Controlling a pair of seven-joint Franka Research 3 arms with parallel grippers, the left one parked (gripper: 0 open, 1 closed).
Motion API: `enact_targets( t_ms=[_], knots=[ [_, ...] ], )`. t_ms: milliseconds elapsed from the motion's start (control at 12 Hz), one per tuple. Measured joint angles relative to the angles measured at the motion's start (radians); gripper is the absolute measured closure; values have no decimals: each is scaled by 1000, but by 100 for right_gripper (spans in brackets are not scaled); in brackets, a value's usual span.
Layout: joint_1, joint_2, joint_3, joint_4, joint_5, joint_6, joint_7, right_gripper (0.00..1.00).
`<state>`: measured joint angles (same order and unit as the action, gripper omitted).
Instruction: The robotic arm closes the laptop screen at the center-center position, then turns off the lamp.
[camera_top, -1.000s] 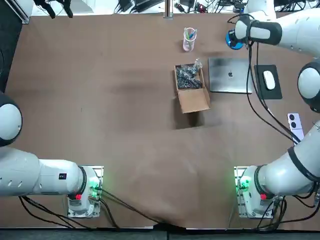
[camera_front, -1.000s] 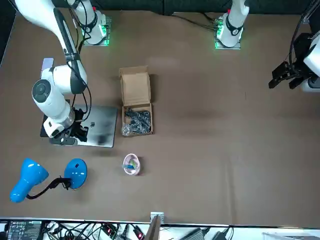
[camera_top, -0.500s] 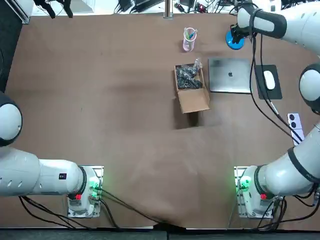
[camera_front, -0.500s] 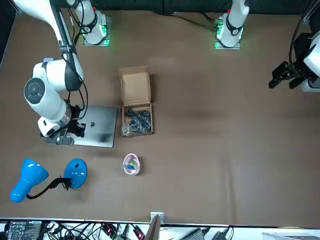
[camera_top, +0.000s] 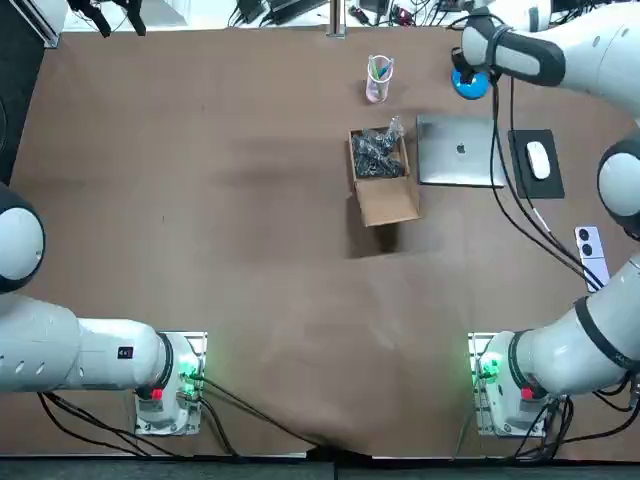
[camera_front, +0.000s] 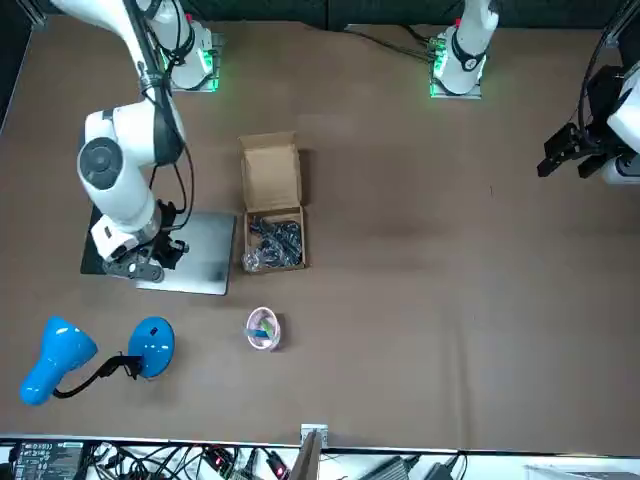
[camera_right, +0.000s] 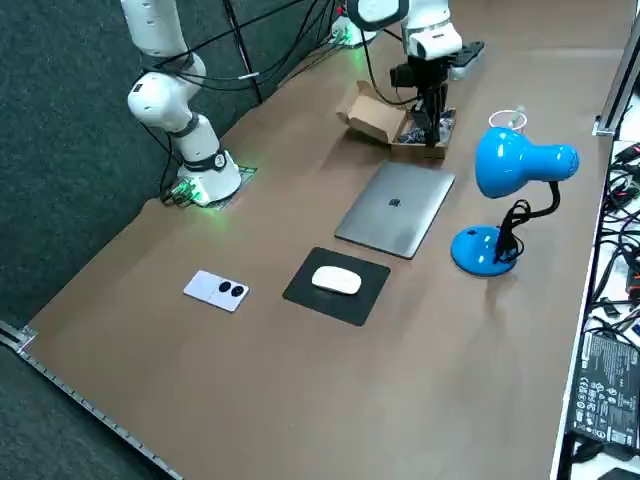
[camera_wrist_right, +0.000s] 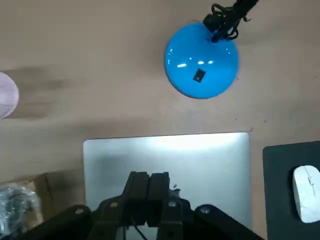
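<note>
The right gripper (camera_wrist_right: 150, 177) hung over the closed silver laptop (camera_wrist_right: 205, 160), its two black fingers pressed together, holding nothing. The blue desk lamp (camera_wrist_right: 201, 60) stood near the laptop.

The right gripper (camera_wrist_right: 149, 176), over the laptop (camera_top: 460, 150), was hidden from overhead by its own arm, which also covered part of the lamp (camera_top: 470, 88) behind the laptop. The wrist view cut off the cup (camera_wrist_right: 5, 95).

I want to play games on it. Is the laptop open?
No, the laptop lies shut and flat, with the right gripper over its lid.
</note>
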<state>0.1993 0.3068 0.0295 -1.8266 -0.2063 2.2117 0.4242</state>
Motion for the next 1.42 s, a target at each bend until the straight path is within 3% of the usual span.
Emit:
enact_targets(
  t_ms=[250,833,1417],
  knots=[
    [57,-4,1,0,-99,-1,122,98],
    [90,12,2,4,-294,2,304,98],
    [62,90,-14,72,-324,9,405,98]
  ],
)
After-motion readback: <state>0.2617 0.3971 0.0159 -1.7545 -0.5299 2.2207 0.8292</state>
